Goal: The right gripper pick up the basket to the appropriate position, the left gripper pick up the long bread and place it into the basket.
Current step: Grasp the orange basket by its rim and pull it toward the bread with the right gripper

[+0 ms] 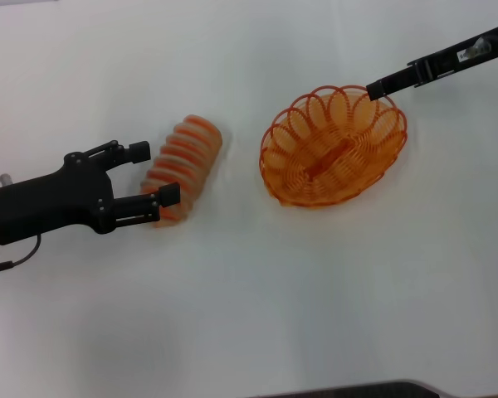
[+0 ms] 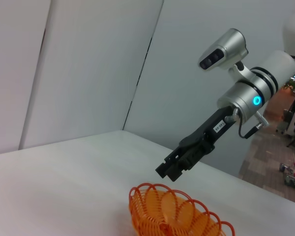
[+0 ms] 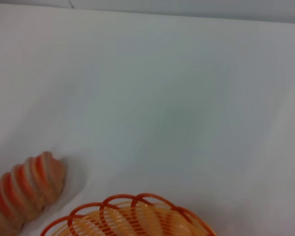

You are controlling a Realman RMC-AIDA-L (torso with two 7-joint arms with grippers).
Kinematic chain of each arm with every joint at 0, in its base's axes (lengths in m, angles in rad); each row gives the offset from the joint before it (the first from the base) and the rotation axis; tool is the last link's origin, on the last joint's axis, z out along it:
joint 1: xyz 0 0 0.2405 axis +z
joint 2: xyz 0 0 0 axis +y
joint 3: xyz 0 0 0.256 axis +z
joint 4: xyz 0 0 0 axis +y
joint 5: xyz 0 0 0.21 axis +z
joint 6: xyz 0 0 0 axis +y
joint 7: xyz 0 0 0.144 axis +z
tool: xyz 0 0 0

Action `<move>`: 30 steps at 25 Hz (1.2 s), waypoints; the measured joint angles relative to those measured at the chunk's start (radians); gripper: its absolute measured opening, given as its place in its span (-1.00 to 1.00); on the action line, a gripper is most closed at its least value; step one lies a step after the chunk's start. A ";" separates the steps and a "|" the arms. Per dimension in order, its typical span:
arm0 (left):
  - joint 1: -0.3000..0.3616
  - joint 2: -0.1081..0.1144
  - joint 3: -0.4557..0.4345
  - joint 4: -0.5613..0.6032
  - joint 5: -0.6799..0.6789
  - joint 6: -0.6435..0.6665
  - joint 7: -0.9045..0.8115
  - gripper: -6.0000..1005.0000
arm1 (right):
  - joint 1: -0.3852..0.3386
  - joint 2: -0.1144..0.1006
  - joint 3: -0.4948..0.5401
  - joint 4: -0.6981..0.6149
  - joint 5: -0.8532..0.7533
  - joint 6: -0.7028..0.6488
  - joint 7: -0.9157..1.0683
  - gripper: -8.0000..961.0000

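The long bread (image 1: 185, 162), tan with orange stripes, lies on the white table to the left of the basket; it also shows in the right wrist view (image 3: 24, 189). My left gripper (image 1: 153, 174) is open, with one finger above the bread's near end and the other to the left of the bread. The orange wire basket (image 1: 332, 148) stands empty on the table at the centre right and also shows in the left wrist view (image 2: 177, 212) and the right wrist view (image 3: 132, 216). My right gripper (image 1: 377, 88) is at the basket's far right rim. In the left wrist view, the right gripper (image 2: 168, 171) hangs just above that rim.
The white table (image 1: 249, 298) spreads on all sides of the bread and basket. A dark edge (image 1: 373, 390) shows at the table's front. Pale wall panels (image 2: 88, 64) stand behind the table in the left wrist view.
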 joint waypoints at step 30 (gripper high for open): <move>0.000 -0.011 0.008 0.000 0.000 0.001 0.013 0.79 | -0.005 0.030 -0.045 0.076 -0.007 0.107 -0.005 0.19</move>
